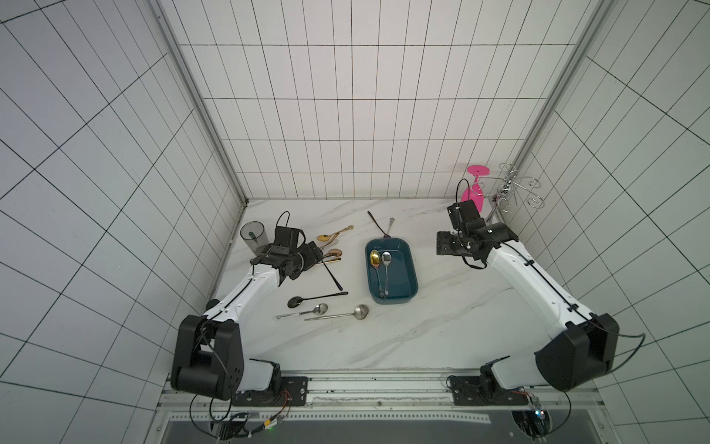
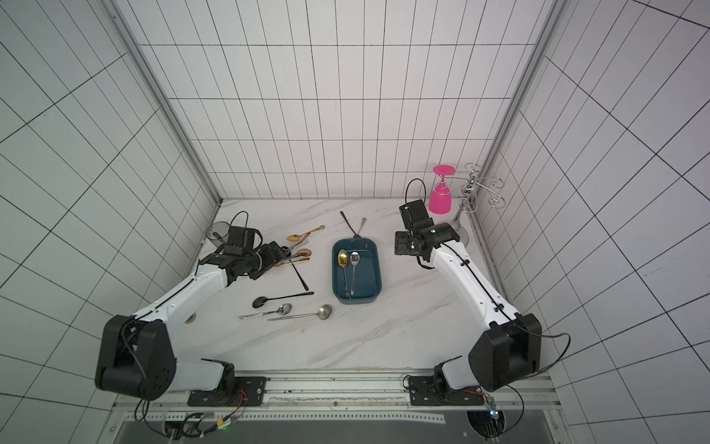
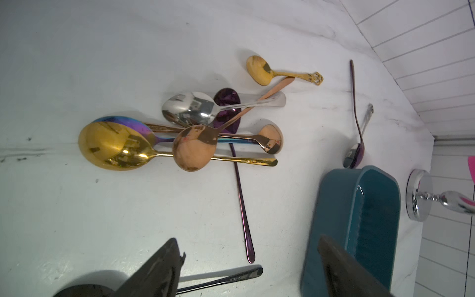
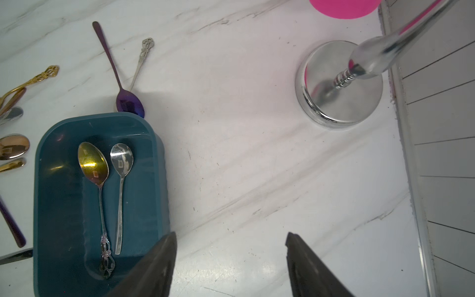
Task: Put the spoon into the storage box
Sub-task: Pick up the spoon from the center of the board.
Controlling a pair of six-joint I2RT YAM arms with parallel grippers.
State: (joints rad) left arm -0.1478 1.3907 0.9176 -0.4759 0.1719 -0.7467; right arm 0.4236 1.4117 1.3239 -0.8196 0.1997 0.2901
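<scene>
Marble table [image 1: 442, 338] is bare along its near edge and right of the mid-table storage box [image 1: 401, 276]. Right gripper [image 4: 231, 233], jaws spread wide and empty, hangs near the box's right wall; left gripper [image 3: 248, 239], open wider and empty, faces the spoon pile [image 3: 195, 133]. Gold spoon [image 4: 93, 164] and silver spoon [image 4: 121, 159] lie parallel in the box.

Storage box [image 4: 64, 205] glossy teal plastic; spoons [image 4: 93, 164] mirror-polished metal; tabletop [image 4: 257, 167] smooth marble-look; rack base [image 4: 339, 84] chrome
</scene>
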